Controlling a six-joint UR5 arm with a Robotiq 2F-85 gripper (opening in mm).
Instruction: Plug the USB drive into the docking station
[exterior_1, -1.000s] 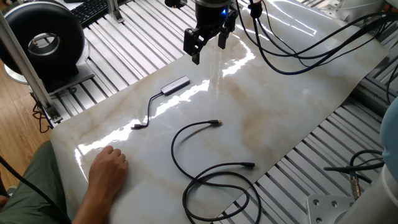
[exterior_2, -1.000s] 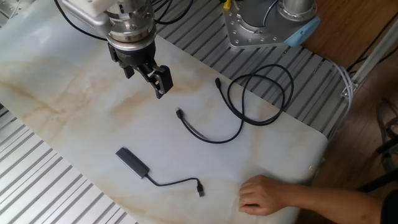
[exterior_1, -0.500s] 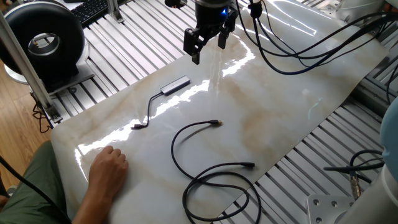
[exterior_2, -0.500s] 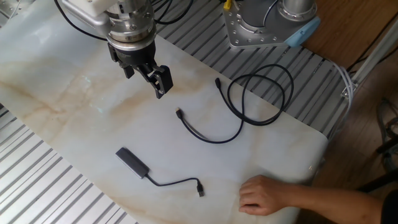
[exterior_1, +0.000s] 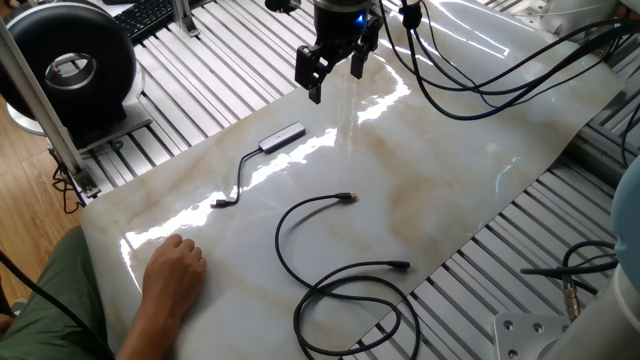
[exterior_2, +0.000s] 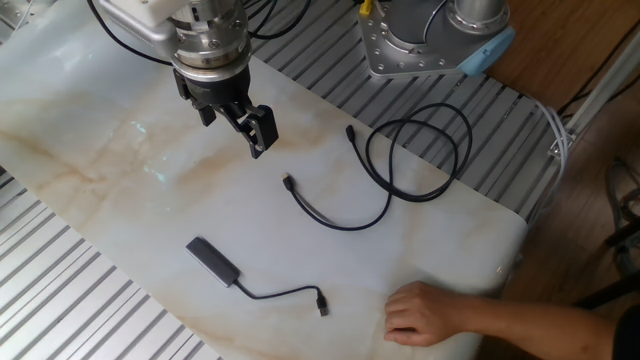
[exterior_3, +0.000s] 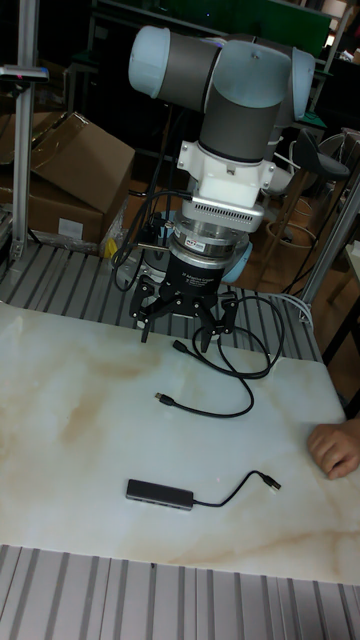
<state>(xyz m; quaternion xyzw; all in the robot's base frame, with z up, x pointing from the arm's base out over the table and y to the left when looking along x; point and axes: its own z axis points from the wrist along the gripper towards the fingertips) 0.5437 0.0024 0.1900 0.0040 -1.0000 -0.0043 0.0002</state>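
The USB drive (exterior_1: 348, 198) (exterior_2: 288, 182) (exterior_3: 161, 399) lies on the marble tabletop, its metal tip ending a long black looping cable. The docking station (exterior_1: 282, 137) (exterior_2: 210, 257) (exterior_3: 159, 492), a slim grey bar with a short black tail, rests flat some way from it. My gripper (exterior_1: 334, 70) (exterior_2: 236, 123) (exterior_3: 175, 322) hangs open above the table with nothing between its fingers, well clear of both.
A person's hand (exterior_1: 175, 270) (exterior_2: 425, 312) (exterior_3: 334, 448) rests on the table's edge near the dock's tail plug (exterior_2: 321, 303). The cable's coil (exterior_1: 355, 315) (exterior_2: 420, 150) lies over the slatted frame. A black fan (exterior_1: 65, 65) stands off the table.
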